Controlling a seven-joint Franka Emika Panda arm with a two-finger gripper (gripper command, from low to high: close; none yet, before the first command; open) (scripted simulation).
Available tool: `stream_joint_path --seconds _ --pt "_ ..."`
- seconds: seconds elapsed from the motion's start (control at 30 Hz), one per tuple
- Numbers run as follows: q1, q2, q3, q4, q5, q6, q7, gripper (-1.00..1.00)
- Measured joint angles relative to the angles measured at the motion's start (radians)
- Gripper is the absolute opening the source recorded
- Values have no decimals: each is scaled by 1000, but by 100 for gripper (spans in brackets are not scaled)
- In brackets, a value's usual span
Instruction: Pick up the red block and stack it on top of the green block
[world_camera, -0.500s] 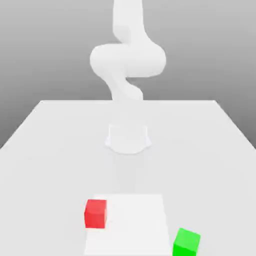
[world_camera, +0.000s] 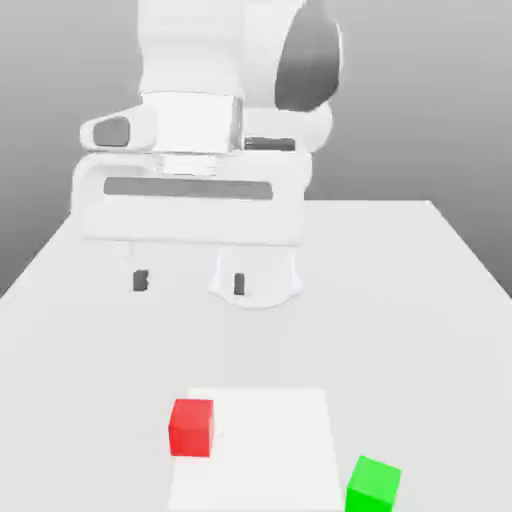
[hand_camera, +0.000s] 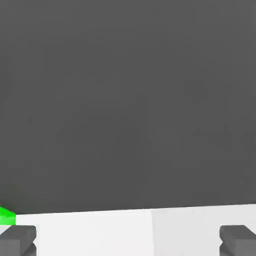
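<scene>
The red block (world_camera: 191, 428) rests on the white table (world_camera: 400, 330) at the left edge of a brighter square patch (world_camera: 255, 450). At the front, toward the exterior view's right, sits the green block (world_camera: 373, 485); its corner (hand_camera: 7, 216) also peeks into the hand view. My gripper (world_camera: 189, 282) hangs open well above the table, behind the red block, with nothing between its dark fingertips (world_camera: 140, 281). Both fingertips (hand_camera: 18, 239) show far apart in the hand view.
The arm's round base (world_camera: 256, 280) stands mid-table behind the blocks. The large white hand (world_camera: 190, 195) fills the upper middle of the exterior view. The table's far edge (world_camera: 400, 203) runs behind it.
The hand has swung forward and down into the exterior view, now hanging large above the table. Both blocks stay where they were.
</scene>
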Motion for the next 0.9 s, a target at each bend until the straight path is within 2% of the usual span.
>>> stream_joint_path --seconds 0.2,0.37,0.4,0.63,0.83,0.9 --pt "-29 218 -15 -91 39 122 -65 0" --pt "-55 400 22 -76 93 269 -109 0" --pt "-63 430 31 -71 101 295 -115 -100" --pt "-68 435 36 -71 99 299 -113 -100" --pt "-49 252 15 -92 40 137 -68 -100" --pt "2 252 49 -42 27 86 -46 -100"
